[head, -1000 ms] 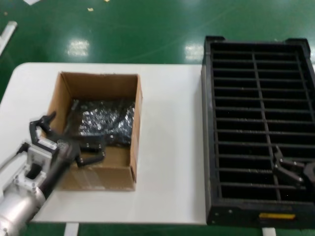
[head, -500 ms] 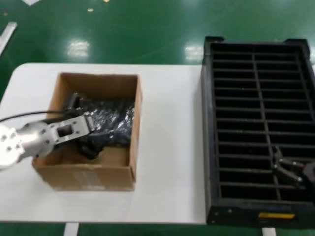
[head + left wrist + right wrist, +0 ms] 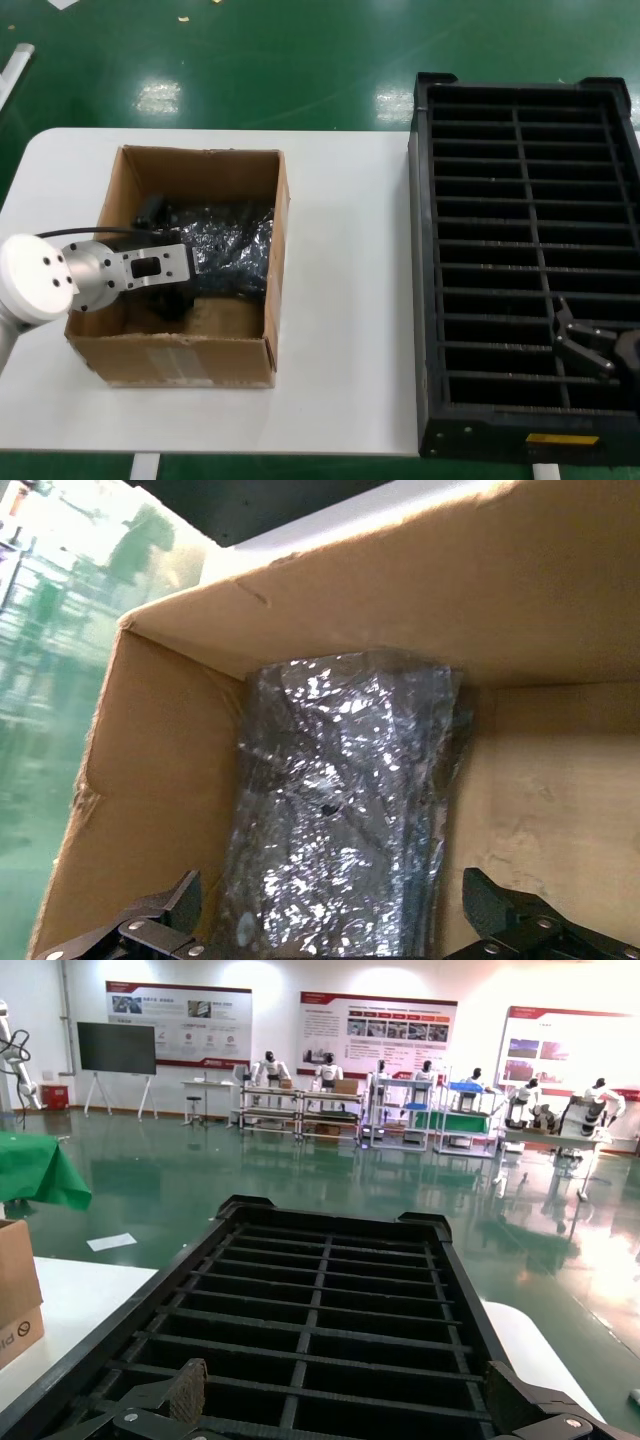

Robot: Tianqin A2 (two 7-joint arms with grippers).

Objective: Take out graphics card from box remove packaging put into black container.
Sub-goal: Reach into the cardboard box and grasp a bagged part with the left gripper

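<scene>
Inside the box (image 3: 105, 205) lies the packaging (image 3: 345, 810); left hand (image 3: 330, 925) wide astride it.

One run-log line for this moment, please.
left claw: open, in box astride packaging | right claw: open, over black container
</scene>
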